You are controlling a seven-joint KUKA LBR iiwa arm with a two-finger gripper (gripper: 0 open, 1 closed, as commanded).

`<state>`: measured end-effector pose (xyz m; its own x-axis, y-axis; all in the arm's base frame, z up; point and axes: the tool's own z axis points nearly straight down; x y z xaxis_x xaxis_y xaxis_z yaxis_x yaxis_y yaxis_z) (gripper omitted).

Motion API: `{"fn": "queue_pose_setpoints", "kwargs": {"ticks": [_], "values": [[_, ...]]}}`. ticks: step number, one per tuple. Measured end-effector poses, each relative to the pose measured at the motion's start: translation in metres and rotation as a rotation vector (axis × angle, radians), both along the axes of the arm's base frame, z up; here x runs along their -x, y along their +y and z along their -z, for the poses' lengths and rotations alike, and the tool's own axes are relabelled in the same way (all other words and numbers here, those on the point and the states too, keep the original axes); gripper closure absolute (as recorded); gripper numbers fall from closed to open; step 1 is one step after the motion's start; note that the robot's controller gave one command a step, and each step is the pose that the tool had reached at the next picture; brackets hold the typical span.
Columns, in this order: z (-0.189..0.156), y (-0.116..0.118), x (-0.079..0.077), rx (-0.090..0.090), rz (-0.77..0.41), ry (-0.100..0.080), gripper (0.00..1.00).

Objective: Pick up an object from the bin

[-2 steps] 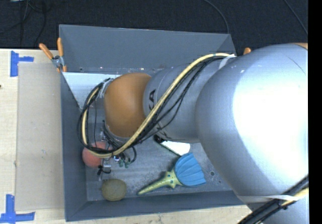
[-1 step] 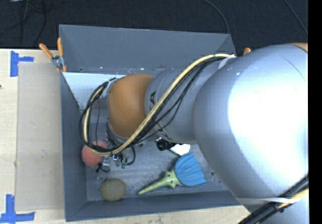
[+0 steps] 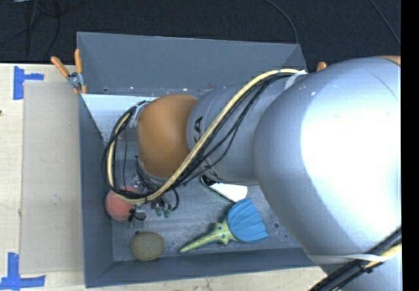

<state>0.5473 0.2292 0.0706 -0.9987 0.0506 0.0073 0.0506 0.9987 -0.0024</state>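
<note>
My gripper (image 3: 139, 211) is low in the bin's left part, mostly hidden under the arm's orange cover and cables. It is right beside a pink-red ball (image 3: 116, 206) that lies against the left wall; whether they touch I cannot tell. An olive-brown oval lump (image 3: 146, 245) lies just below, in the front left corner.
A blue fan-shaped thing (image 3: 247, 221) with a yellow-green pointed handle (image 3: 204, 239) lies near the front wall, right of the gripper. A white flat piece (image 3: 230, 190) pokes out from under the arm. The arm covers the bin's right and middle.
</note>
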Motion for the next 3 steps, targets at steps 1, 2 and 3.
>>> {"fn": "queue_pose_setpoints", "kwargs": {"ticks": [1, 2, 3], "values": [[0.0, 0.0, 0.0, 0.0, 0.0, 0.0, 1.0], [-0.004, 0.0, 0.001, 0.0, 0.001, 0.003, 1.0], [-0.025, 0.0, 0.003, 0.002, 0.001, 0.011, 1.0]]}}
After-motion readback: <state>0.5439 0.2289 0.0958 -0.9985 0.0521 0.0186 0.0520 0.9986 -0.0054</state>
